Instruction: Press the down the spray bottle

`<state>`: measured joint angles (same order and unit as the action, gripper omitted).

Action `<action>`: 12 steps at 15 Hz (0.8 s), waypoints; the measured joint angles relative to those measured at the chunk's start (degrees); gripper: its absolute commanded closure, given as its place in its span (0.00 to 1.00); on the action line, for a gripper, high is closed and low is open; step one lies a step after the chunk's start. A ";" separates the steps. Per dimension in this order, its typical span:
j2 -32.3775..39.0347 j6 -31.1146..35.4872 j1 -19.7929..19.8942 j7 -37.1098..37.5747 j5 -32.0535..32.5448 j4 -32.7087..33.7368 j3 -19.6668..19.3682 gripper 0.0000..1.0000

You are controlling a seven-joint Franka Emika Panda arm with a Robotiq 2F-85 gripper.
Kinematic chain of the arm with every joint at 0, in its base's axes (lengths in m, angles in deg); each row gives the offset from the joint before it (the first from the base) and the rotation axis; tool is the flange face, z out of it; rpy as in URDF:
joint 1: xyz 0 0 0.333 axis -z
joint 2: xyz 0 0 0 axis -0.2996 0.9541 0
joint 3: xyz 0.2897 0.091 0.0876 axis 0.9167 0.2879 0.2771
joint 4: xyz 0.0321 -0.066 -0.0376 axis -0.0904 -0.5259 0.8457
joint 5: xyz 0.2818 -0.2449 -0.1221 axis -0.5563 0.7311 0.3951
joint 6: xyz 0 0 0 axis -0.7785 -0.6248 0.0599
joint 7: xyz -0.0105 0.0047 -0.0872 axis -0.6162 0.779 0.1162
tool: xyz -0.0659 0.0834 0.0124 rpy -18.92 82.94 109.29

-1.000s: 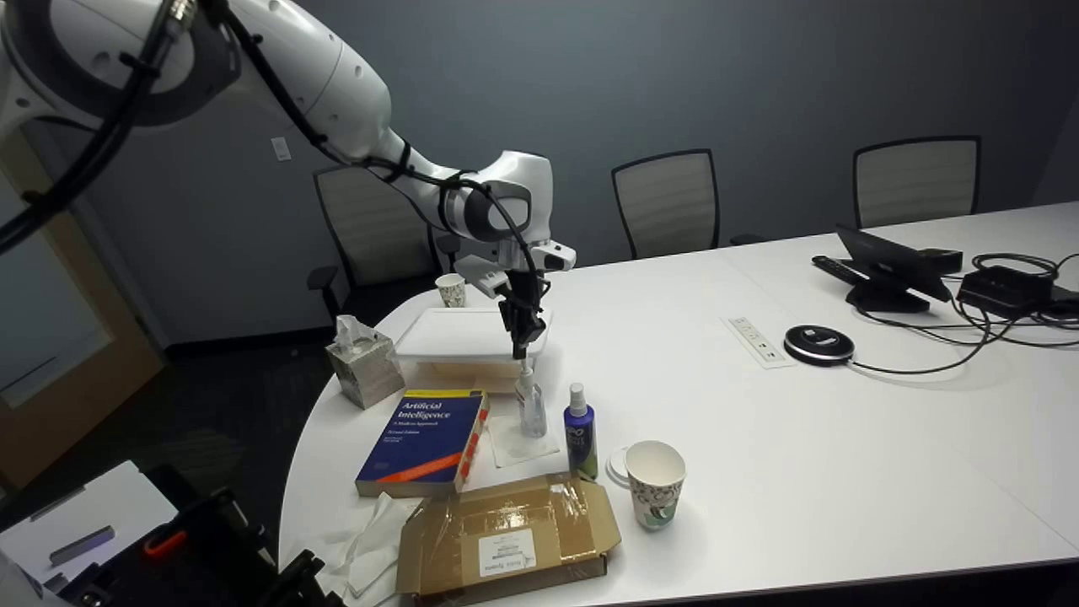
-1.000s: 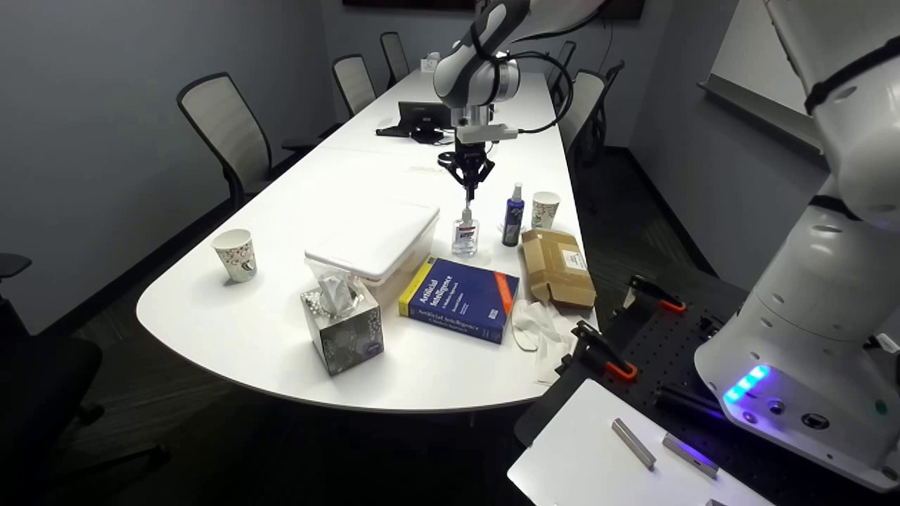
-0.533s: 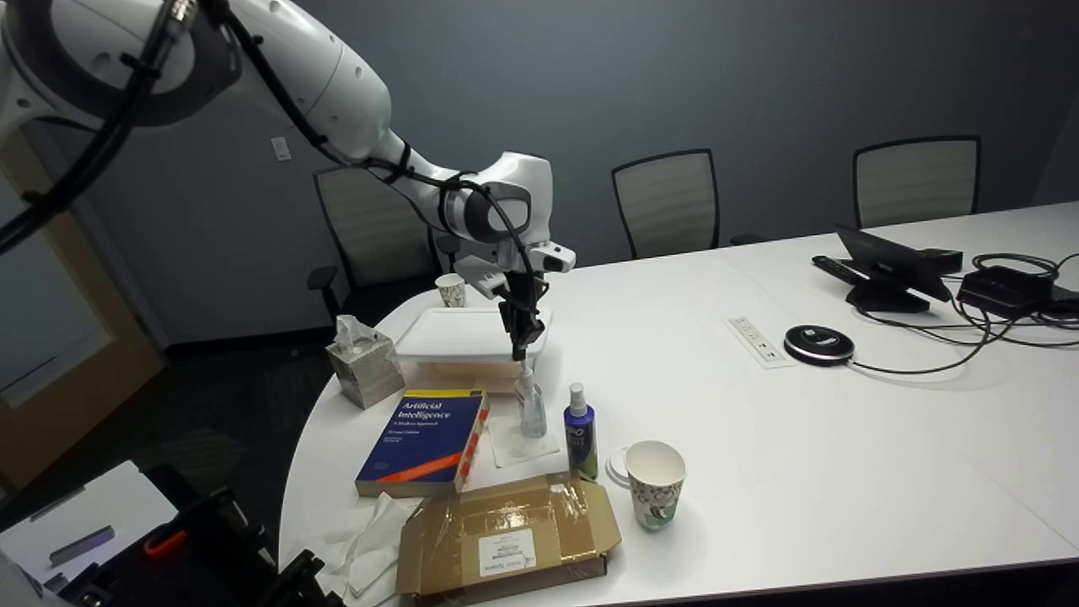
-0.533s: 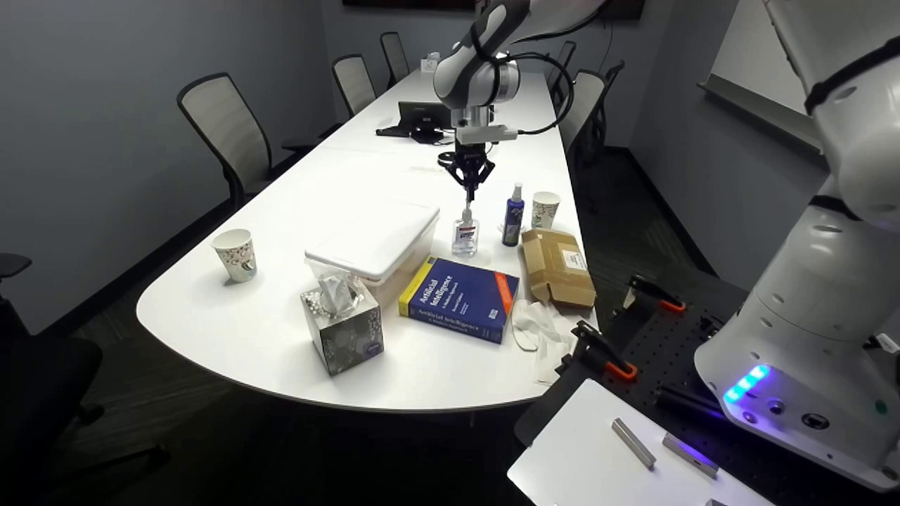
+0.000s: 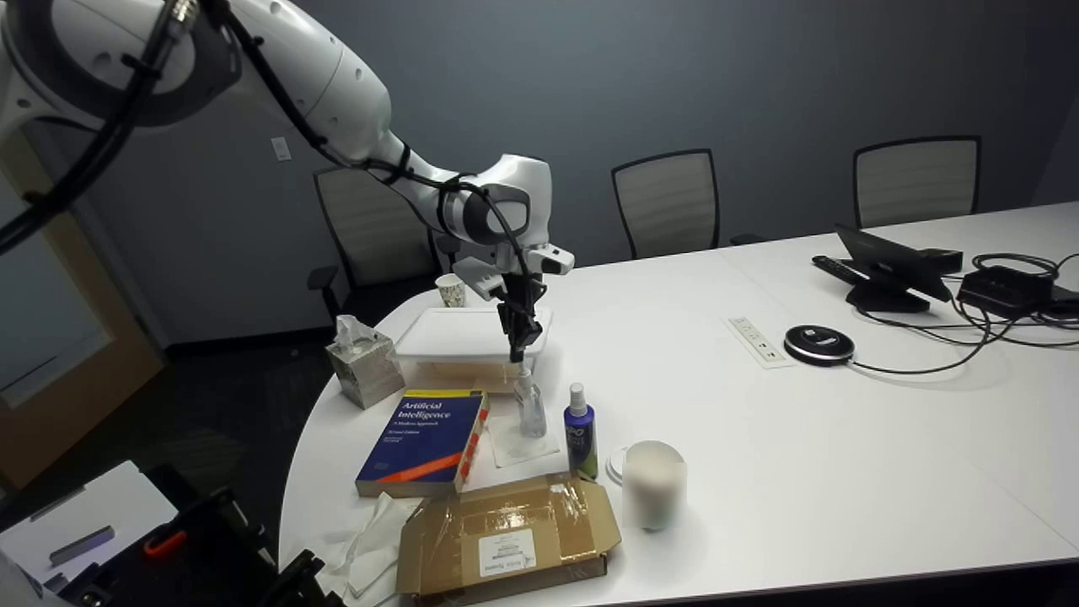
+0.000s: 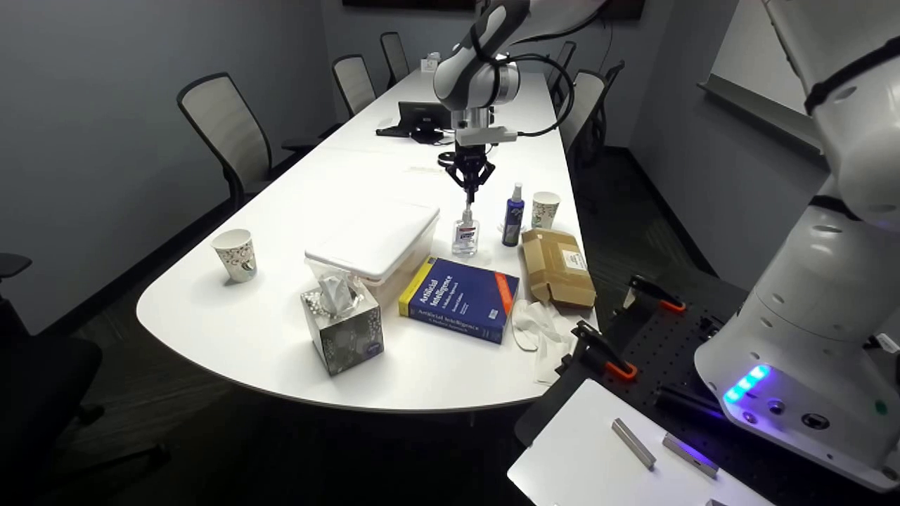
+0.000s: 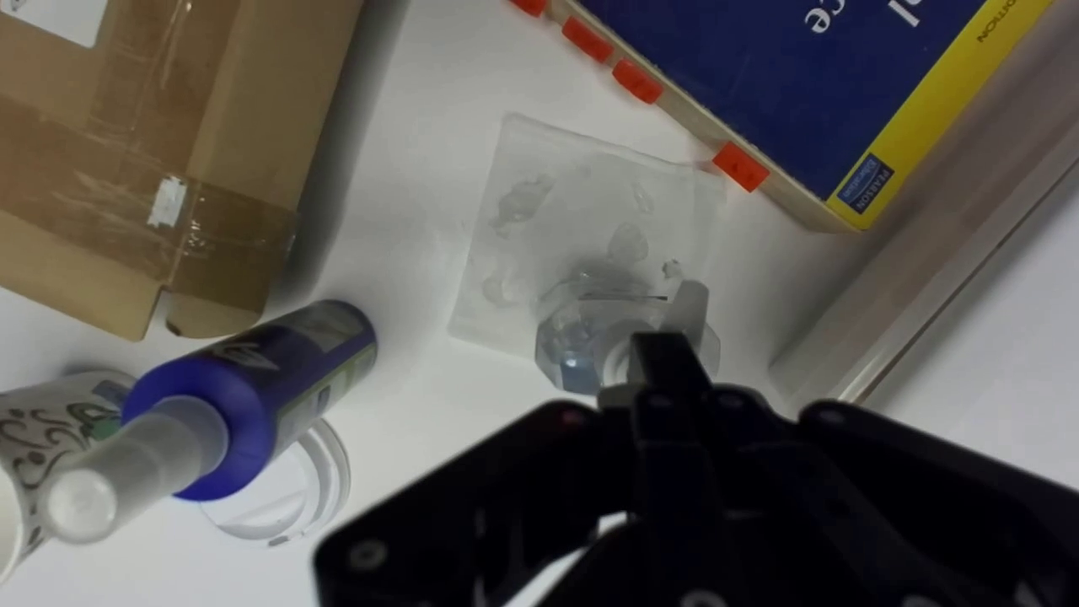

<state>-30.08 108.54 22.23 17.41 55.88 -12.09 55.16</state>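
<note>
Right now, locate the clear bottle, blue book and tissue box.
Clear bottle (image 6: 465, 239), in an exterior view: labelled body.
Blue book (image 7: 788, 84), in the wrist view: front cover.
Tissue box (image 6: 354, 340), in an exterior view: patterned side.

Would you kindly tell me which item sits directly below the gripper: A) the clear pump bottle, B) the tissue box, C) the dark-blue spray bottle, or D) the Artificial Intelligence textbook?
A, as both exterior views show the gripper pointing down at the clear pump bottle.
</note>
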 measured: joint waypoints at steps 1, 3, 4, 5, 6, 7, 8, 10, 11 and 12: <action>0.00 0.00 0.00 0.00 -0.08 0.00 0.00 1.00; 0.00 0.00 0.00 0.00 -0.19 0.02 0.00 1.00; 0.00 0.00 0.00 0.00 -0.23 0.05 0.00 1.00; 0.00 0.00 0.00 0.04 -0.30 0.08 0.00 1.00; 0.00 0.00 0.00 0.05 -0.39 0.13 0.00 1.00; 0.00 0.00 0.00 0.05 -0.51 0.19 0.00 1.00; -0.02 0.00 0.00 0.05 -0.62 0.25 0.00 1.00; -0.17 0.03 0.01 0.07 -0.75 0.44 0.00 1.00; -0.42 0.06 0.01 0.11 -0.75 0.46 0.00 1.00; -0.74 0.06 0.01 0.16 -0.75 0.47 0.00 1.00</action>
<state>-30.83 108.60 22.24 17.57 55.13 -11.63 55.16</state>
